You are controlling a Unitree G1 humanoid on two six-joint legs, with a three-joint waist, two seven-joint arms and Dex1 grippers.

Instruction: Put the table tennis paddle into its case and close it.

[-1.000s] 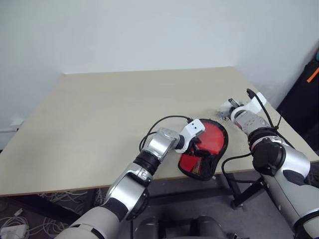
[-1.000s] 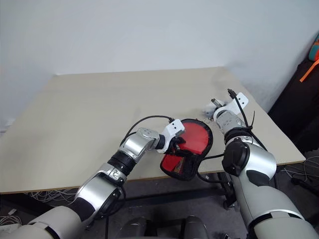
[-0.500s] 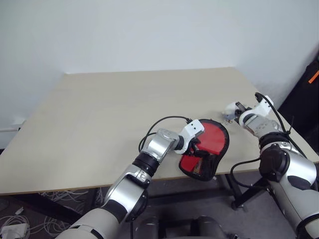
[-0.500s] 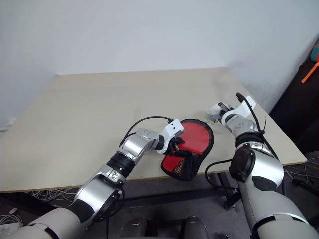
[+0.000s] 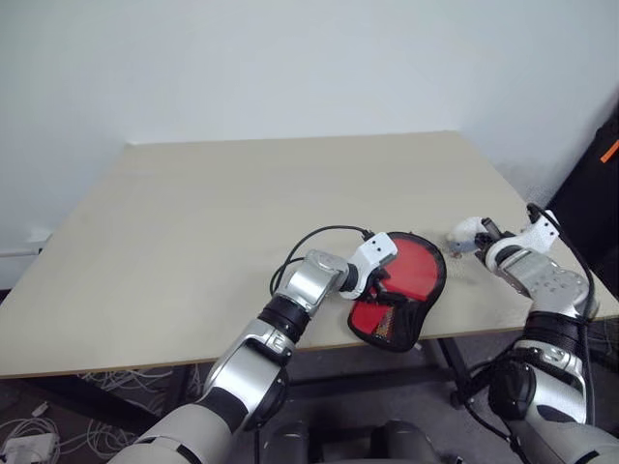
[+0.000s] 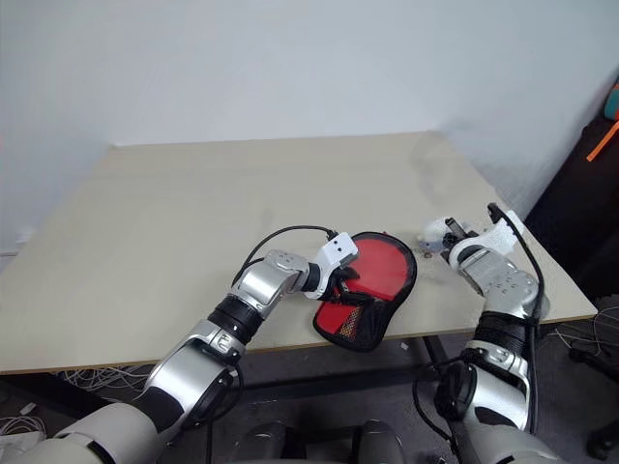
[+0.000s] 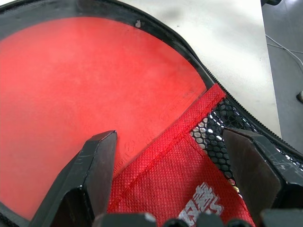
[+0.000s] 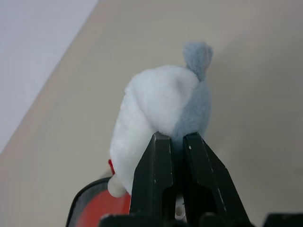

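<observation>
Head views: the case (image 5: 395, 295) lies at the near edge of the bench (image 5: 193, 232), partly overhanging, with the paddle (image 5: 411, 266) inside, red face exposed. The left claw (image 5: 384, 286) rests on it, fingers spread. The right claw (image 5: 476, 235) is beside the case.

Left wrist view: spread fingers (image 7: 87, 165) straddle the red flap over the paddle face; the zip is unclosed.

Right wrist view: the right claw (image 8: 176, 142) is pressed together on a white-and-grey plush charm (image 8: 161, 104).

Risk: pulling the charm could drag the overhanging case off the edge if the left claw bears too lightly.
</observation>
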